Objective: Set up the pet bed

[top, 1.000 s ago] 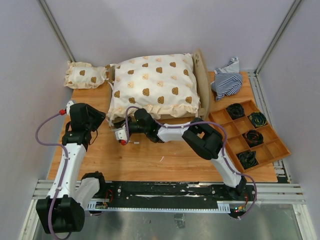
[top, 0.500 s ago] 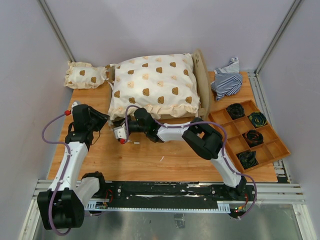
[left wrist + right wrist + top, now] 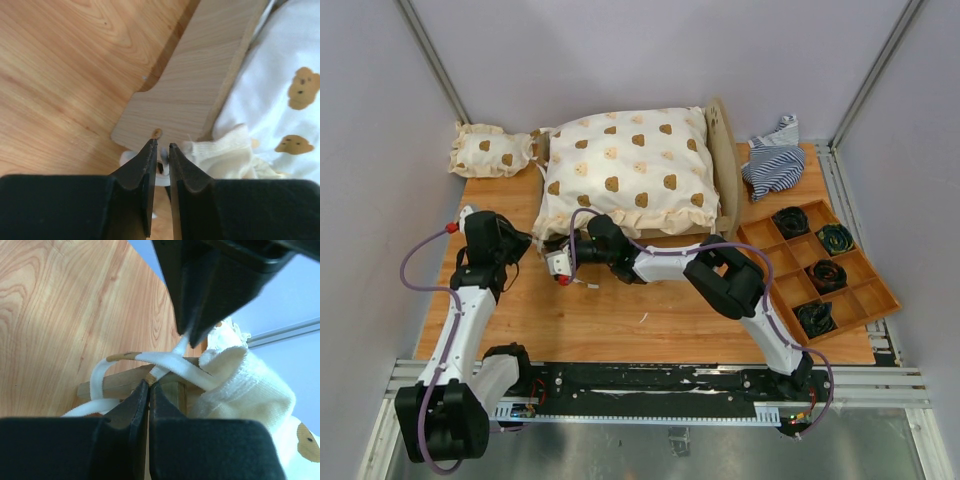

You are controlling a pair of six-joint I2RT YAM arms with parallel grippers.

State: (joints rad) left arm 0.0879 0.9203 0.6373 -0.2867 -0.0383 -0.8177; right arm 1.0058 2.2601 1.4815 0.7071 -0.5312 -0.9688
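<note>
Left wrist view — left gripper jaws narrowly apart astride a white strap; right gripper jaws together.

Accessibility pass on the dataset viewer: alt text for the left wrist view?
Left gripper, jaws nearly together, over a corner of the pet bed's end board, which is pale wood; wooden table at left, cream bear-print cushion at right.

A wooden table carries the pet bed at its far middle. A small cushion sits on the far left corner, a striped cloth on the far right, and a compartment tray overhangs the right edge.
</note>
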